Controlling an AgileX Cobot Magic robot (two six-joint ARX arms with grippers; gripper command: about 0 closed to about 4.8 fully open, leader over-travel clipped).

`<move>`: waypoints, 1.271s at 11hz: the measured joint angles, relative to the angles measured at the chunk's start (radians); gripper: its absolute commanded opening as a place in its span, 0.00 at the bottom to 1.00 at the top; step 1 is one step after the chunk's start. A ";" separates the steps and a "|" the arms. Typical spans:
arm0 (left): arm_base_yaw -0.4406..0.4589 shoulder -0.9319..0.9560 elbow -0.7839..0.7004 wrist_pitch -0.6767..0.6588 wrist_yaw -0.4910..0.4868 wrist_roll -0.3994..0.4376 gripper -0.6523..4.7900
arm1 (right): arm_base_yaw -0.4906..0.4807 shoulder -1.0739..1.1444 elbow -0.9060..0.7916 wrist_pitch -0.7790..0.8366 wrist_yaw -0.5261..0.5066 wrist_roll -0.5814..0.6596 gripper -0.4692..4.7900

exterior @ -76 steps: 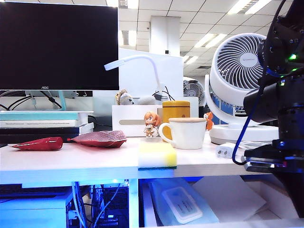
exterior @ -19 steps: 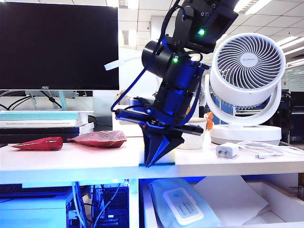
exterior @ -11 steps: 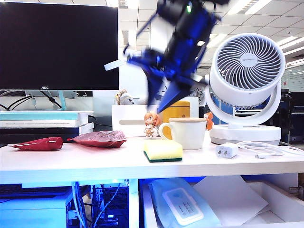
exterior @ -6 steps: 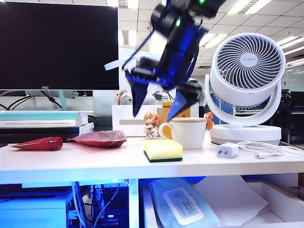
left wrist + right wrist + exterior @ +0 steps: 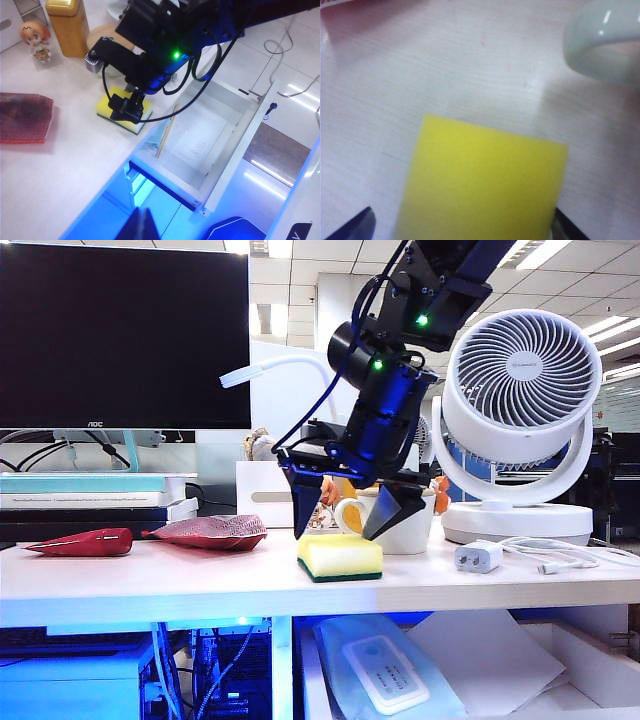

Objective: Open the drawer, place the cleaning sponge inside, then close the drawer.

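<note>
The cleaning sponge (image 5: pixel 340 557) lies flat on the white bench (image 5: pixel 150 580), yellow side up, close to the front edge and just in front of the white mug (image 5: pixel 405 525). The right gripper (image 5: pixel 345 523) hangs over it pointing down, its jaws spread wide with one dark fingertip at each end of the sponge; in the exterior view the tips stand just above the sponge's top, and whether they touch it I cannot tell. The right wrist view shows the yellow face (image 5: pixel 482 185) filling the space between the two fingertips (image 5: pixel 355 227), with the mug's handle (image 5: pixel 600 47) nearby. Nothing is held.

The drawer (image 5: pixel 200 145) stands pulled out below the bench edge, its white inside open to view in the left wrist view, with the sponge (image 5: pixel 120 107) on the bench just beside its corner. In the exterior view a flat packet (image 5: pixel 385 670) lies inside it.

Of the left gripper (image 5: pixel 142 227) only a dark tip shows, high above the drawer's front and well away from the sponge; how its jaws stand I cannot tell.

Behind the mug are a small figurine (image 5: pixel 35 37) and a yellow canister (image 5: pixel 67 22); a red mesh pad (image 5: pixel 210 531) lies to the left, a white fan (image 5: pixel 520 390) to the right
</note>
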 measured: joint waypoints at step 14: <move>0.000 0.000 0.000 -0.032 0.110 0.008 0.11 | -0.002 -0.461 0.006 -0.646 0.061 -0.042 0.08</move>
